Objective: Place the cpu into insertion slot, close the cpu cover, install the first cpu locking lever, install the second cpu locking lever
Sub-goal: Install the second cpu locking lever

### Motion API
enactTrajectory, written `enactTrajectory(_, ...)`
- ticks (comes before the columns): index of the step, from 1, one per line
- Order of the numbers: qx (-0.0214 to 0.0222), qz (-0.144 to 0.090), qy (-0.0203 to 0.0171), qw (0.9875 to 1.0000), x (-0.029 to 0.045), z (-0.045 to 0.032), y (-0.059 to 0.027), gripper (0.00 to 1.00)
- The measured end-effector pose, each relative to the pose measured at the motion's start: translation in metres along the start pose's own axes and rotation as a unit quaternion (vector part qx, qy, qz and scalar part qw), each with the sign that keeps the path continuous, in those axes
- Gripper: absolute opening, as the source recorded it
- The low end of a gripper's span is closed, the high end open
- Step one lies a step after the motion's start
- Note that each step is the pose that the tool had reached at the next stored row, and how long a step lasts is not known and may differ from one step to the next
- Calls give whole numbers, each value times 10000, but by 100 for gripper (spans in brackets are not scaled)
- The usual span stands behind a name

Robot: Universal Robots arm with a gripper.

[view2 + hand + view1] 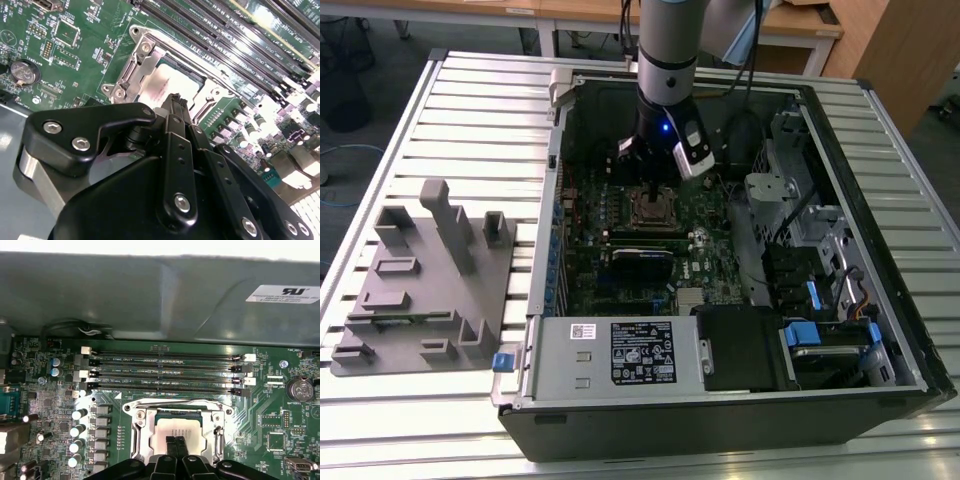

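Slatted metal tabletop (440,110) is seen carrying an open computer case (880,130), with wooden desks behind. Nearest in the exterior view, a labelled power supply (615,352) is set along the case's front edge, and a grey fixture block (425,275) lies on the slats toward the exterior view's left. Further in, the green motherboard (590,215) is laid flat, and the gripper (653,190) is held directly over the insertion slot (655,210).

In both wrist views the black fingers (176,446) are seen pressed together into a narrow tip, with nothing held between them, just above the cpu (181,432). The cpu (167,82) is seated in the insertion slot (125,75), its pale top showing through the window of the cpu cover (175,407), which is lowered over it. Beyond the socket, four long memory slots (165,372) are run side by side, and behind them the case wall (150,295) is raised.
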State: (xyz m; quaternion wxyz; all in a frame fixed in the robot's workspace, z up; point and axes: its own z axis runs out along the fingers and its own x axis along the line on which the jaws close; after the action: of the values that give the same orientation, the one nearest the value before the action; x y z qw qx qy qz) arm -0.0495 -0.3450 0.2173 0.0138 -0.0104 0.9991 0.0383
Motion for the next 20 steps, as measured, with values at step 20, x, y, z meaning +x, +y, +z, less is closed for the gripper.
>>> enactTrajectory(20, 5, 1, 15, 10000, -4, -138, 11, 11)
